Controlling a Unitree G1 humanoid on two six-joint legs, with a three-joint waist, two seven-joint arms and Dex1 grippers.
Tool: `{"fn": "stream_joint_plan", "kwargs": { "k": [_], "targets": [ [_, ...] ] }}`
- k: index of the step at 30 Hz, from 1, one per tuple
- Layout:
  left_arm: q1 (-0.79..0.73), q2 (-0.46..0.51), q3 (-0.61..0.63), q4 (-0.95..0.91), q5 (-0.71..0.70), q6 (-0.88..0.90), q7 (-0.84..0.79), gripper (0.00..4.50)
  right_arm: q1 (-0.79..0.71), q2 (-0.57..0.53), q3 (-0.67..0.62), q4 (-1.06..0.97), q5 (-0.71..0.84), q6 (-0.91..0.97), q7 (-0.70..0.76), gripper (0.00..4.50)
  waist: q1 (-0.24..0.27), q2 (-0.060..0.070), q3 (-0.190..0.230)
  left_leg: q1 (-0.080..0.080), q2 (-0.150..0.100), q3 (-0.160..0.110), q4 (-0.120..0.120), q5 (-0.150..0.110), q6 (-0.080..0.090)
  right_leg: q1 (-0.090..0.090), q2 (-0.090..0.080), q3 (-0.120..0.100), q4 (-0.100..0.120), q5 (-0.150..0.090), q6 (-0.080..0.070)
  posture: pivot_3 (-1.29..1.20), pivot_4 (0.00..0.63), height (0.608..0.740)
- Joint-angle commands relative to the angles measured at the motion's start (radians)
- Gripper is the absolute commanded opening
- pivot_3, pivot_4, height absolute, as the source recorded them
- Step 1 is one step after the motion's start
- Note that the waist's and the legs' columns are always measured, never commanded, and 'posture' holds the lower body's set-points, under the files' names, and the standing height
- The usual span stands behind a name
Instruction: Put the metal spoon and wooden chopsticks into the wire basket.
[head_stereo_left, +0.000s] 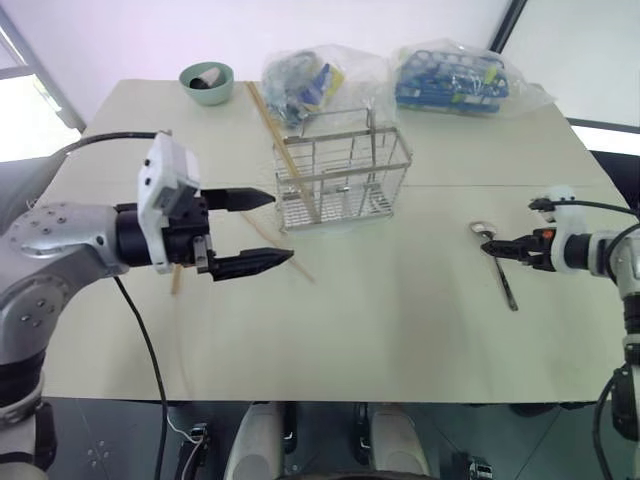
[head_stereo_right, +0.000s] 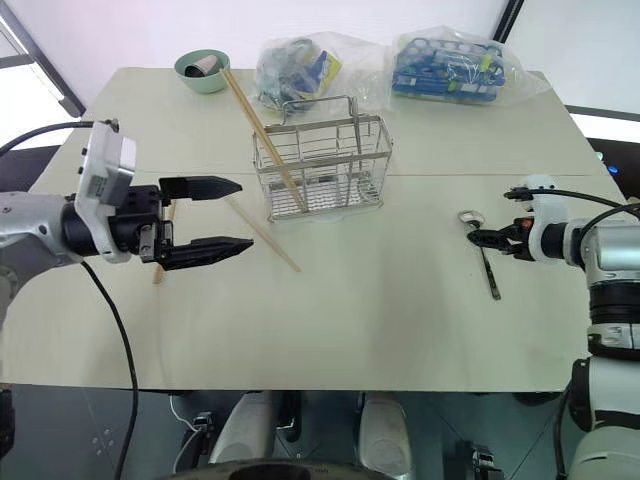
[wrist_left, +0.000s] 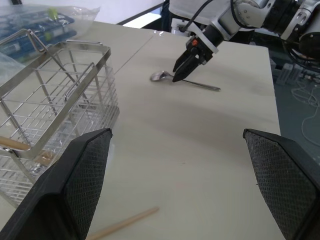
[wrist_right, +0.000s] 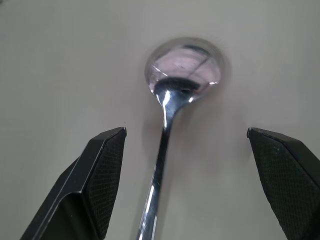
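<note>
Steel spoon is lying flat on the bench right of the basket, neck sitting between our right tool's wide-apart fingers, so we'd drop straight down, pinch the thin handle squarely, then lift slowly.

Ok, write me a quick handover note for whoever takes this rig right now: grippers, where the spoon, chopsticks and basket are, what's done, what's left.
Left gripper: open, holding nothing, in the air near the wire basket.
Right gripper: open, low over the metal spoon, fingers either side of its neck, not closed on it.
Metal spoon: flat on the table, on the robot's right.
Wooden chopsticks: one leans in the wire basket with its top sticking out toward the green bowl; two more lie on the table under the left gripper.
Done: one chopstick in.
Left: grasp and drop in the spoon, then the loose chopsticks.
</note>
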Motion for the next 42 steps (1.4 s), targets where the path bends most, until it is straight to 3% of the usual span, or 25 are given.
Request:
{"fn": "stream_joint_plan", "kwargs": {
  "k": [1, 3, 6, 12, 17, 24, 33, 37, 42],
  "targets": [
    [-0.031, -0.004, 0.012, -0.004, 0.006, -0.016, 0.008, 4.42, -0.042, 0.015, -0.022, 0.011, 0.005, -0.028, -0.025, 3.99, 0.000, 0.000, 0.000, 0.000, 0.000, 0.000, 0.000, 0.000, 0.000, 0.000, 0.000, 0.000, 0.000, 0.000, 0.000, 0.00, 0.150, 0.708],
    [-0.039, -0.006, 0.010, -0.003, 0.010, -0.017, 0.014, 4.42, -0.052, 0.039, -0.009, 0.048, -0.006, -0.057, -0.037, 3.99, 0.000, 0.000, 0.000, 0.000, 0.000, 0.000, 0.000, 0.000, -0.001, 0.000, 0.000, 0.000, 0.000, 0.000, 0.000, 0.00, 0.150, 0.708],
    [-0.050, -0.010, 0.010, -0.001, 0.012, -0.015, 0.023, 4.50, -0.065, 0.063, -0.003, 0.104, -0.019, -0.101, -0.051, 3.12, 0.000, -0.001, 0.000, 0.000, 0.000, 0.000, 0.000, 0.000, -0.001, 0.000, 0.000, 0.000, 0.000, 0.000, 0.000, 0.00, 0.150, 0.708],
    [-0.054, -0.008, 0.026, -0.002, 0.006, -0.009, 0.039, 4.50, -0.082, 0.079, -0.002, 0.157, -0.025, -0.138, -0.052, 0.06, -0.004, -0.001, -0.001, 0.001, 0.000, 0.001, 0.001, 0.000, -0.001, 0.000, 0.001, 0.001, 0.000, 0.000, 0.000, 0.00, 0.150, 0.708],
    [-0.053, -0.008, 0.026, 0.004, 0.013, -0.016, 0.041, 4.50, -0.090, 0.083, -0.013, 0.160, -0.029, -0.166, -0.062, 0.06, -0.003, -0.002, -0.001, 0.001, 0.000, 0.001, 0.001, 0.000, -0.001, 0.001, 0.001, 0.001, 0.000, 0.000, 0.000, 0.00, 0.150, 0.708],
    [-0.080, -0.029, 0.015, 0.044, 0.048, -0.047, 0.048, 4.50, -0.194, 0.108, -0.174, 0.069, 0.080, -0.256, -0.121, 0.06, -0.003, -0.001, -0.001, 0.001, 0.000, 0.003, 0.001, 0.000, -0.001, -0.001, 0.001, 0.003, 0.001, 0.000, 0.000, 0.00, 0.150, 0.708],
    [-0.146, -0.068, -0.010, 0.102, 0.094, -0.063, 0.048, 4.50, -0.523, 0.336, -0.378, -0.072, 0.330, -0.216, -0.348, 0.06, -0.002, -0.001, 0.000, 0.001, 0.001, 0.005, 0.001, 0.000, -0.001, -0.002, 0.002, 0.005, 0.003, 0.000, 0.000, 0.00, 0.150, 0.708],
    [-0.163, -0.080, -0.017, 0.115, 0.119, -0.069, 0.044, 4.50, -0.603, 0.440, -0.362, -0.045, 0.338, -0.293, -0.411, 0.06, 0.003, -0.001, 0.000, 0.000, 0.001, 0.004, 0.001, 0.000, 0.000, -0.002, 0.001, 0.005, 0.003, 0.000, 0.000, 0.00, 0.150, 0.708],
    [-0.175, -0.089, -0.007, 0.117, 0.138, -0.068, 0.052, 4.50, -0.588, 0.535, -0.270, 0.004, 0.274, -0.431, -0.393, 0.06, -0.004, -0.001, 0.000, 0.000, 0.000, 0.005, 0.001, 0.000, 0.000, -0.003, 0.001, 0.005, 0.004, 0.000, 0.000, 0.00, 0.150, 0.708]
  ]
}}
